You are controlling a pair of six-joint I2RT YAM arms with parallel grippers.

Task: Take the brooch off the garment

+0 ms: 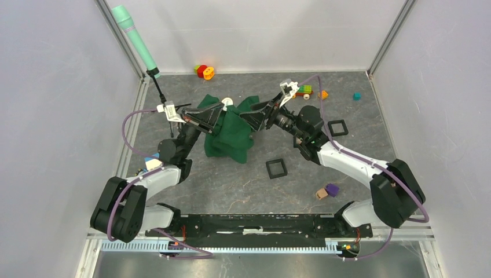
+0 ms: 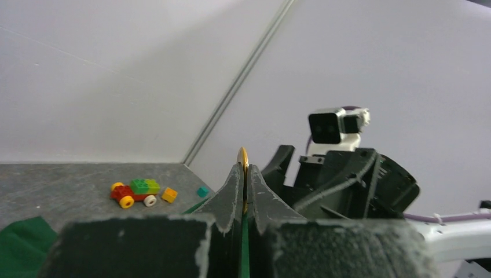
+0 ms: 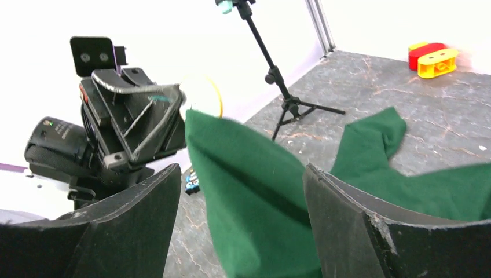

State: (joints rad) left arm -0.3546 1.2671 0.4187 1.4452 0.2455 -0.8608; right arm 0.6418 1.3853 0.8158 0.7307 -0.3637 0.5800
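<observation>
The green garment (image 1: 228, 136) is bunched on the table's middle, with its top lifted. The brooch (image 1: 227, 102), a small white round piece with a gold rim, sits at the raised peak of the cloth; it also shows in the right wrist view (image 3: 202, 96). My left gripper (image 1: 222, 111) is shut on it: in the left wrist view its gold edge (image 2: 243, 156) sticks out between the closed fingertips (image 2: 234, 185), with green cloth in the slit below. My right gripper (image 1: 248, 116) is open, its fingers (image 3: 145, 202) standing either side of the hanging cloth (image 3: 255, 191) without touching it.
Two black square frames (image 1: 276, 168) (image 1: 337, 127) lie right of the garment. A microphone tripod (image 1: 159, 87) stands at the back left. Toy bricks lie at the back (image 1: 204, 71) (image 1: 303, 90), and purple and tan blocks (image 1: 327, 190) lie near the front right.
</observation>
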